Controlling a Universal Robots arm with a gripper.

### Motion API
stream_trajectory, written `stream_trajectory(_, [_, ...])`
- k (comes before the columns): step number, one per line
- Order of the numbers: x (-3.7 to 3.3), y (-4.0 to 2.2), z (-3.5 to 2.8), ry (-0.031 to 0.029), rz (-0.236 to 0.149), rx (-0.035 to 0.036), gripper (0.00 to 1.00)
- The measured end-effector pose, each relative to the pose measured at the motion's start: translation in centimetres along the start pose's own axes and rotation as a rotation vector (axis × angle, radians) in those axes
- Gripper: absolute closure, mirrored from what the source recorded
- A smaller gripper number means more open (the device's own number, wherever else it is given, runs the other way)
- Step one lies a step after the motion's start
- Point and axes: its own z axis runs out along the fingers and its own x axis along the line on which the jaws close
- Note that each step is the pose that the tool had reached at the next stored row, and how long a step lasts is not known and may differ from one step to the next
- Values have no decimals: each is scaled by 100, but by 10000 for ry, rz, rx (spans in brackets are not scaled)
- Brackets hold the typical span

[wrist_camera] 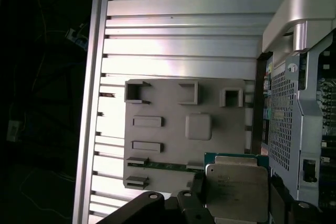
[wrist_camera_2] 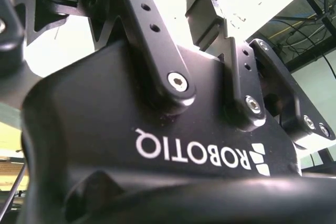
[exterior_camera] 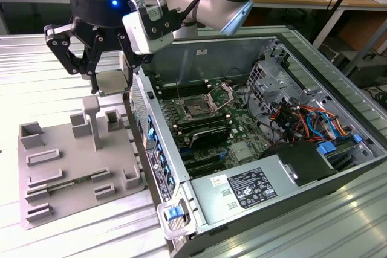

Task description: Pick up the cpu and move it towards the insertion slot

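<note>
Holding the cpu (exterior_camera: 113, 82), a small flat square chip with a silvery metal top, the black multi-link gripper (exterior_camera: 110, 84) has its fingers closed in on the chip's edges, lifted clear above the grey plastic fixture (exterior_camera: 60, 167). In the exterior view the chip hangs over the fixture's far end, just above its tall post (exterior_camera: 92, 116), near the side wall of the open computer case (exterior_camera: 338, 149) on the exterior view's right. The first wrist view looks down past the held cpu (wrist_camera: 236, 188), green board edge visible around its metal top, with the grey plastic fixture (wrist_camera: 173, 145) below on the ribbed aluminium table (wrist_camera: 178, 35). The insertion slot (exterior_camera: 198, 109), a small square motherboard socket with a dark centre, silver frame and its hinged metal bracket (exterior_camera: 222, 96) raised, sits inside the case well apart from the chip. The second wrist view shows the gripper's black body (wrist_camera_2: 157, 145) and finger links up close. 1 white block (exterior_camera: 148, 31) is mounted beside the gripper.
</note>
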Motion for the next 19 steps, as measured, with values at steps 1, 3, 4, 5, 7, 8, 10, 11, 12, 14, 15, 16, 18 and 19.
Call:
stream_trajectory(1, [-6,-1,0,0,0,0,45])
stream_trajectory(3, [-23,-2,0,1,0,0,45])
stream_trajectory(4, [-37,-3,0,0,0,0,45])
stream_trajectory(5, [-44,-4,0,0,0,0,45])
stream_trajectory(7, [-58,-5,0,0,0,0,45])
stream_trajectory(8, [-64,-6,0,0,0,0,45])
stream_trajectory(10, [-81,-7,0,0,0,0,45])
stream_trajectory(11, [-92,-8,0,0,0,0,45])
stream_trajectory(12, [-102,-9,0,0,0,0,45])
stream_trajectory(14, [-115,-10,0,0,0,0,45])
stream_trajectory(15, [-122,-11,0,0,0,-1,45])
stream_trajectory(16, [-128,-11,0,0,0,-1,45])
stream_trajectory(18, [-151,-13,0,0,0,0,45])
stream_trajectory(19, [-166,-15,0,0,-1,0,45])
